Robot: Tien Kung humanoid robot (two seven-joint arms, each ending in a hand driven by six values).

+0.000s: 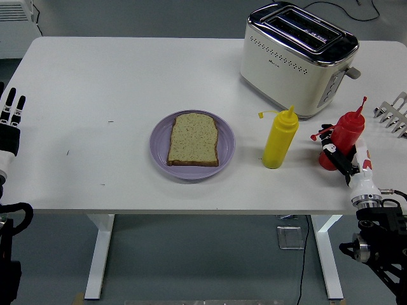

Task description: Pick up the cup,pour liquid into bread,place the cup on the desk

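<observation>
My right hand (343,159) comes in from the lower right corner and is wrapped around the red plastic squeeze bottle (340,138), fingers closed on its lower body. The bottle tilts a little, its thin red nozzle pointing up and to the right, its small cap dangling to the left on a tether. I cannot tell whether its base touches the white table (127,76) or sits just above it.

Just beside it, to the left, stands a yellow plastic squeeze bottle (280,138), upright, its cap also hanging off to the left. This yellow bottle stands between the red one and the round lilac plate (225,149) near the table's middle. A single slice of brown bread (194,139) lies flat on that plate.

Behind both bottles, towards the far right corner, sits a cream and chrome two-slot toaster (297,59). A silver wire rack (394,113) pokes in at the right edge, near the red bottle.

My left hand (9,124) rests at the far left edge, fingers straight and relaxed, holding nothing.
</observation>
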